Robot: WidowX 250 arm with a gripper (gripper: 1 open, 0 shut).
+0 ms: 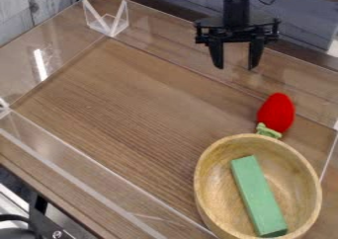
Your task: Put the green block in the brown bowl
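Note:
The green block [258, 195] lies flat inside the brown bowl [209, 179] at the bottom right, its long side running from the bowl's middle toward the near rim. My gripper [236, 59] hangs far from it at the back of the table, pointing straight down. Its two dark fingers [218, 55] stand apart with nothing between them.
A red strawberry-shaped toy [275, 113] rests against the bowl's far rim. Clear acrylic walls [40, 70] ring the wooden table, with a small clear stand [106, 19] at the back left corner.

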